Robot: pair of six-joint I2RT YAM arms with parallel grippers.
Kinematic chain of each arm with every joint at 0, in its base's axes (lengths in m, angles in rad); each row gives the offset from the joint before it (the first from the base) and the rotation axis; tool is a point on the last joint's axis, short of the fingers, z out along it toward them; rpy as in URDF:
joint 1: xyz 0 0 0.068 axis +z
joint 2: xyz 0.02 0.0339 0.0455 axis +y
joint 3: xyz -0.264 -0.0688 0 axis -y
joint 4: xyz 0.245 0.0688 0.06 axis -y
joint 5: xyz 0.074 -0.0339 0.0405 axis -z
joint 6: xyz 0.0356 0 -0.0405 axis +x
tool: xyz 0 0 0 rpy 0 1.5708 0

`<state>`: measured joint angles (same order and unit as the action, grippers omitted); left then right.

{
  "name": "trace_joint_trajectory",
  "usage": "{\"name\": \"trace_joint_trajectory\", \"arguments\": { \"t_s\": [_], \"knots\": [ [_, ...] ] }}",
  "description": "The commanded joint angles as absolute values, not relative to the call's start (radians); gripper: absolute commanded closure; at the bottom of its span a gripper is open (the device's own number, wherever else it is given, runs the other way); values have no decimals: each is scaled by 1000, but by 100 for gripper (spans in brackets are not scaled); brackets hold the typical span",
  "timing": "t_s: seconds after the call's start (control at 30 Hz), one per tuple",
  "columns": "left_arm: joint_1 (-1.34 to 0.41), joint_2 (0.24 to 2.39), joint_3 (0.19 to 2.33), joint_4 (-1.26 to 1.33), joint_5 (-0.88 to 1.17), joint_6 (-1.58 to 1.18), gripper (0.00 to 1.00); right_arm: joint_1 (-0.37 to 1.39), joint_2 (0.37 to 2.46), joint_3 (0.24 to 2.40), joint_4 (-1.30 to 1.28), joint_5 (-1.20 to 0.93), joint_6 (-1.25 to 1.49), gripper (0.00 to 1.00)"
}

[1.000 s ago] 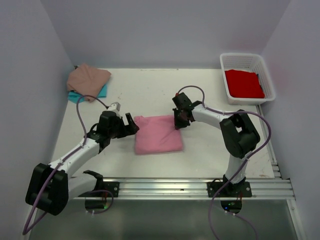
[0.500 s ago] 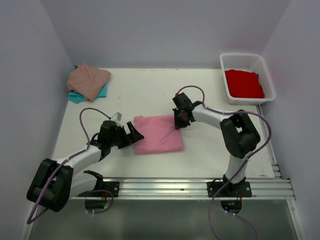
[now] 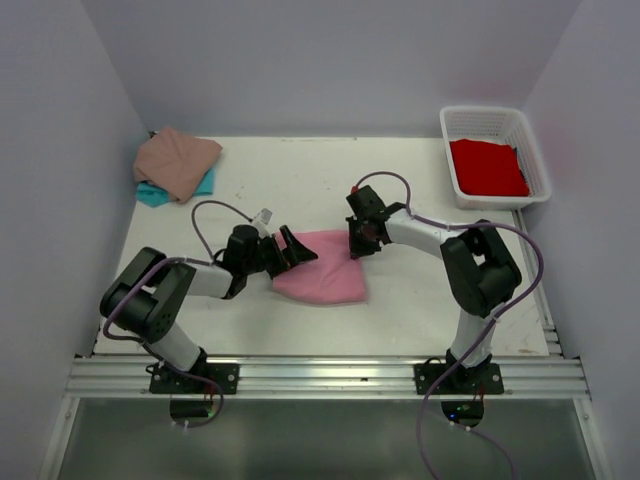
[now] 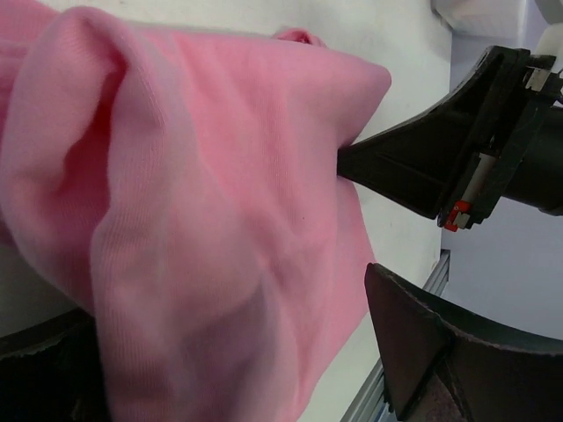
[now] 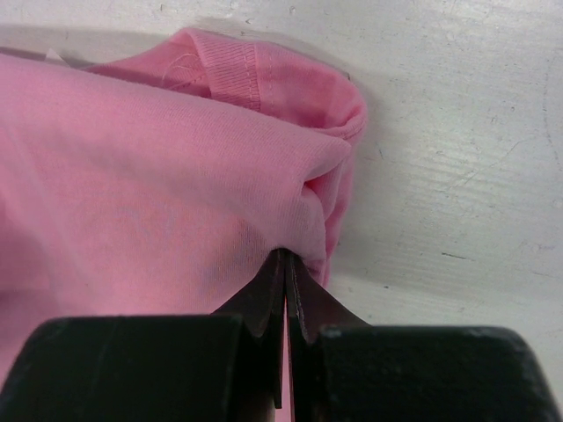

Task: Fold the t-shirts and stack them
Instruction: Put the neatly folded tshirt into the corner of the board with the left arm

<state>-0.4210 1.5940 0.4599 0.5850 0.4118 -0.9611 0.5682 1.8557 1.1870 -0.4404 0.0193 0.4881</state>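
Observation:
The bright pink t-shirt [image 3: 328, 275] lies folded in the middle of the table. My left gripper [image 3: 291, 252] is open at its left edge, and the cloth [image 4: 202, 202] bunches up between the wide-apart fingers [image 4: 440, 352]. My right gripper [image 3: 357, 243] is shut on the shirt's far right corner [image 5: 290, 167], its tips [image 5: 286, 259] pinching the fold. The dusty tan-pink t-shirt [image 3: 175, 160] lies on the teal t-shirt [image 3: 150, 193] at the far left. The red t-shirt [image 3: 487, 167] lies in the basket.
The white lattice basket [image 3: 497, 120] stands at the far right corner. Walls close in the table on the left, back and right. A metal rail [image 3: 330, 377] runs along the near edge. The right gripper's body [image 4: 457, 154] shows in the left wrist view.
My left arm swung in to the right, and its open gripper pushed into the pink shirt's left edge, bunching and lifting it. The right gripper stayed shut on the far right corner.

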Motion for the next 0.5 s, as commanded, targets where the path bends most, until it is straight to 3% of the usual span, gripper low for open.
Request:
{"name": "trace_joint_trajectory", "arguments": {
  "t_s": [0.0,0.13,0.2,0.23,0.27,0.3,0.47],
  "knots": [
    [-471,1704,462,535,362,-979,5,561,1868,1150,-456,35,465,100],
    [-482,1741,486,569,377,-977,23,561,1876,1147,-451,26,462,100],
    [-480,1740,491,574,380,-963,41,561,1876,1143,-445,21,462,100],
    [-480,1738,491,584,383,-959,51,563,1876,1141,-443,20,462,100],
    [-479,1736,491,591,388,-957,84,563,1872,1140,-442,17,460,100],
    [-476,1736,494,591,388,-951,100,561,1871,1137,-439,12,460,100],
    [-472,1715,505,572,388,-927,100,563,1856,1131,-440,17,456,100]
  ]
}}
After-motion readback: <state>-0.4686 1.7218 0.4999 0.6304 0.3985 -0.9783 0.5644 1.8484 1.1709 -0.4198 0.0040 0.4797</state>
